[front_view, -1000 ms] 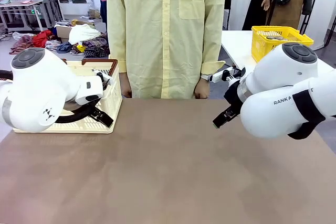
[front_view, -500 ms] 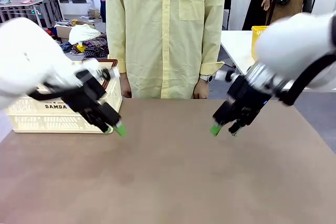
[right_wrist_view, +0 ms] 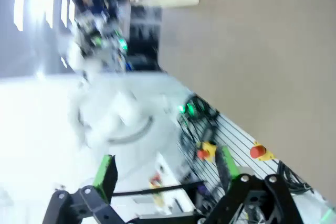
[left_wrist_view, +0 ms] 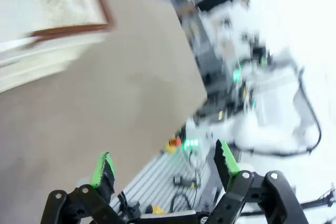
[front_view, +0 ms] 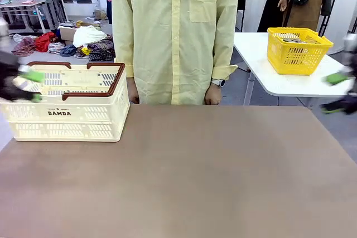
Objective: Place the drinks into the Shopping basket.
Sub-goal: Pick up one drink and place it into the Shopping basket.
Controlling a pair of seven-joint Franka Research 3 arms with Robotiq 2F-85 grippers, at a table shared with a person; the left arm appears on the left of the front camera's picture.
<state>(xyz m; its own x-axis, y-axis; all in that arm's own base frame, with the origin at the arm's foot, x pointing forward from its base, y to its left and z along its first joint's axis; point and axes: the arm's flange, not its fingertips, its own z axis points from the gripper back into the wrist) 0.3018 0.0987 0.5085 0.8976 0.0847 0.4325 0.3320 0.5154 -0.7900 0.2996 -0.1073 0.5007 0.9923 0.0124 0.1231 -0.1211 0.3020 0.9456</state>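
Over the brown desk (front_view: pixel 195 182), the left gripper (front_view: pixel 32 86) and right gripper (front_view: pixel 336 93) hang at opposite edges, fingers spread wide and empty, while the cream Shopping basket (front_view: pixel 67 116) sits at the desk's far left, before a person in a yellow shirt (front_view: pixel 173 32).

Around the workspace
I see a yellow-shirted person (front_view: pixel 170 32) behind the brown table (front_view: pixel 184 176), and a yellow basket (front_view: pixel 298 54) on a white side table (front_view: pixel 254 59).
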